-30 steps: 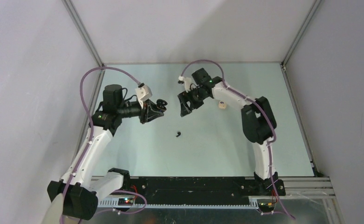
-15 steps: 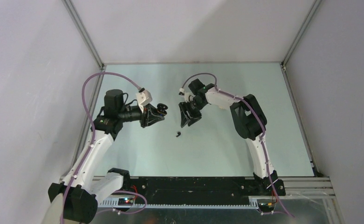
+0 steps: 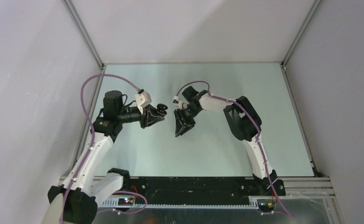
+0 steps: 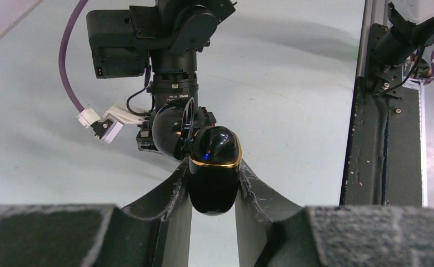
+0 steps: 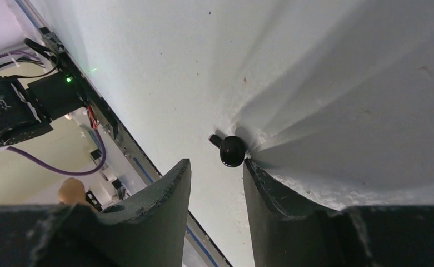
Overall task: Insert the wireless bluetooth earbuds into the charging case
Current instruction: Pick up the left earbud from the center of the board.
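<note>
My left gripper (image 4: 213, 166) is shut on a glossy black charging case (image 4: 214, 172) with a gold band, held upright off the table. In the top view the case (image 3: 161, 108) sticks out of the left gripper (image 3: 157, 112) toward the right arm. My right gripper (image 5: 217, 162) points down at the table, jaws apart. A tiny black earbud (image 5: 232, 151) lies on the table between its two fingertips, nearer the right one. In the top view the right gripper (image 3: 179, 129) hides this earbud. No other earbud shows.
The right arm's wrist (image 4: 170, 55) stands close in front of the left gripper. A black rail (image 4: 378, 139) runs along the table's near edge. Metal frame posts (image 3: 84, 35) and grey walls close in the table's sides and back.
My right gripper has swung toward the near left and come down over the black earbud, its jaws narrowing. The left arm and the case have stayed almost still.
</note>
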Action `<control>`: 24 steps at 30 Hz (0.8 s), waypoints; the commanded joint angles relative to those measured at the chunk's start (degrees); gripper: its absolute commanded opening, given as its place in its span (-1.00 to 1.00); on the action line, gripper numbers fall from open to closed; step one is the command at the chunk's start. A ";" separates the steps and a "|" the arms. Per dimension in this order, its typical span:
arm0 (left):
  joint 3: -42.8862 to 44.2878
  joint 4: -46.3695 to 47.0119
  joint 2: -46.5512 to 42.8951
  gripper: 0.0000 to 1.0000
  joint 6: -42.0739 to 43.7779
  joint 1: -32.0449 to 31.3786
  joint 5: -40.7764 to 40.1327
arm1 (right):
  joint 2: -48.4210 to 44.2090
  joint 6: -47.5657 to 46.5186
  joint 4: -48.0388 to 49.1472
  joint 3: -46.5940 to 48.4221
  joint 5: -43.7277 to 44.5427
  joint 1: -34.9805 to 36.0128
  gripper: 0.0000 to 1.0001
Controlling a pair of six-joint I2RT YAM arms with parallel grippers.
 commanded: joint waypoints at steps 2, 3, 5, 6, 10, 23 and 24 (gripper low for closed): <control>-0.34 2.17 -1.60 -1.00 -0.84 0.46 2.28 | 2.75 1.32 0.74 2.07 0.69 -0.59 -0.15; -0.34 2.20 -1.56 -1.00 -0.85 0.46 2.32 | 3.10 1.35 0.52 2.56 0.85 -0.68 -0.17; -0.30 2.23 -1.59 -1.00 -0.87 0.42 2.45 | 3.59 1.46 0.18 3.17 1.25 -0.71 -0.20; -0.30 2.19 -1.60 -1.00 -0.86 0.44 2.47 | 3.82 1.75 0.12 3.40 1.40 -0.80 -0.22; -0.25 2.11 -1.60 -1.00 -0.79 0.46 2.53 | 5.58 2.37 -0.55 4.94 2.38 -0.90 -0.36; -0.25 1.85 -1.30 -1.00 -0.63 0.45 2.52 | 6.17 0.32 -3.06 7.25 5.38 0.05 -0.38; -0.24 1.78 -1.38 -1.00 -0.62 0.44 2.58 | 5.95 -0.03 -3.20 7.33 5.84 0.15 -0.29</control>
